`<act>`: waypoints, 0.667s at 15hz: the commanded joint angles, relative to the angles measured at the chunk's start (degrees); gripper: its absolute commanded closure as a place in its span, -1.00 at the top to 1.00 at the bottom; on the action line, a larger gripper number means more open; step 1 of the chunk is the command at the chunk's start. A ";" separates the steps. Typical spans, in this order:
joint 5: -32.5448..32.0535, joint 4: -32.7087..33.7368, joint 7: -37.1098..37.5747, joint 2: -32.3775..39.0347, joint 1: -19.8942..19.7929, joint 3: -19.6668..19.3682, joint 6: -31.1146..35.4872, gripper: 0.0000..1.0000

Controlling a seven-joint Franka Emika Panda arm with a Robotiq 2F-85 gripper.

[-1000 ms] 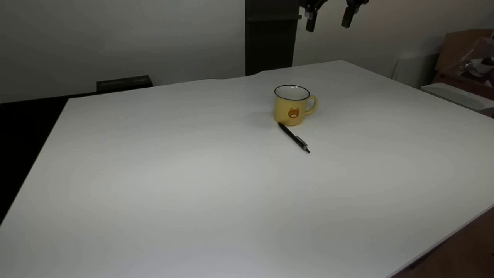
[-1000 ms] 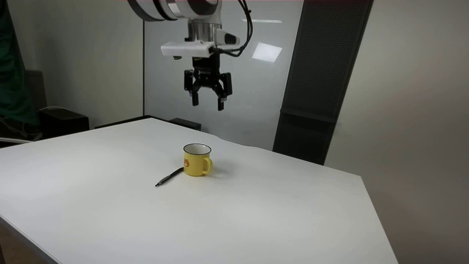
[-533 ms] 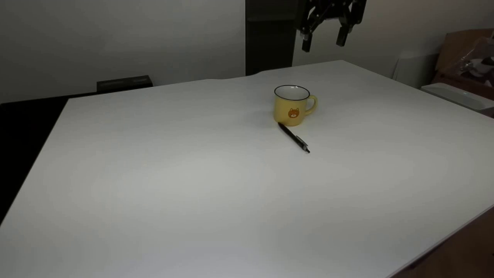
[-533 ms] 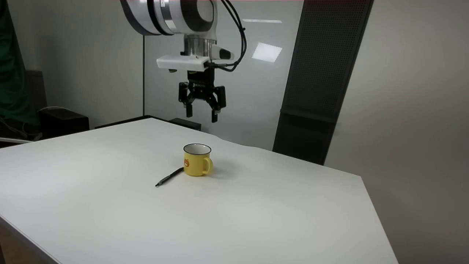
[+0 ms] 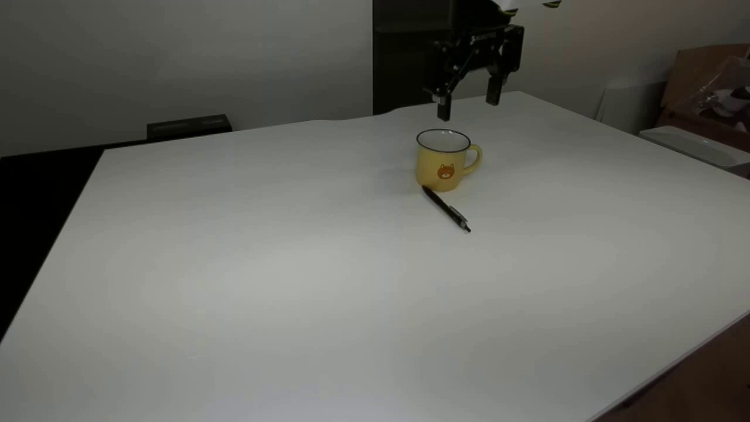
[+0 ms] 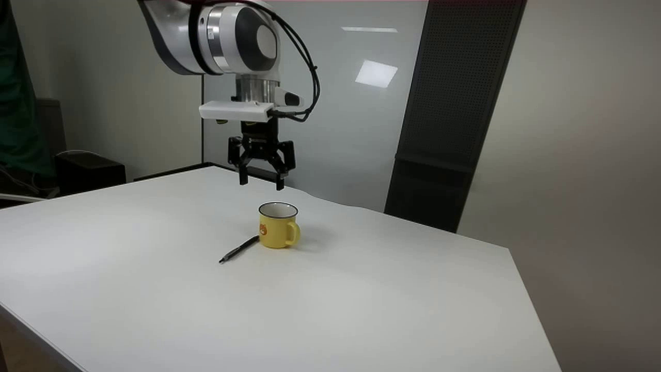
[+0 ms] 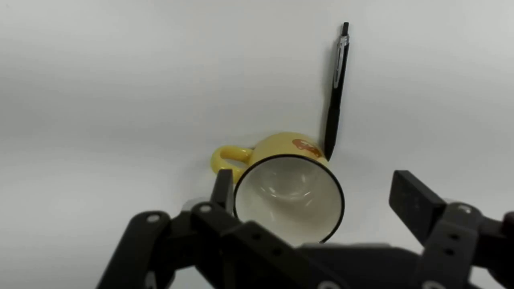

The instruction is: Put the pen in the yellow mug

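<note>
A slim, silver-clipped black pen (image 7: 337,94) is laid flat on the smooth white table (image 6: 361,310), its tapered end just beside the yellow mug (image 5: 430,167); whether contact is made cannot be told. The mug, round, glossy and dark-rimmed, with a pale interior, is stood upright. Above the table, the angular black gripper (image 6: 262,183) is held with its fingers (image 7: 415,204) spread widely apart.
</note>
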 commanded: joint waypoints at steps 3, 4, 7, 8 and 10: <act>-1.82 2.74 0.36 5.00 2.83 -0.53 -0.12 1.00; -1.46 2.70 0.21 5.68 2.93 -0.36 0.78 1.00; 0.36 2.02 0.29 7.36 2.91 0.12 4.78 1.00; 0.72 1.73 0.28 7.80 2.93 0.20 5.91 1.00; 5.36 1.16 -3.09 8.21 0.55 3.14 7.64 1.00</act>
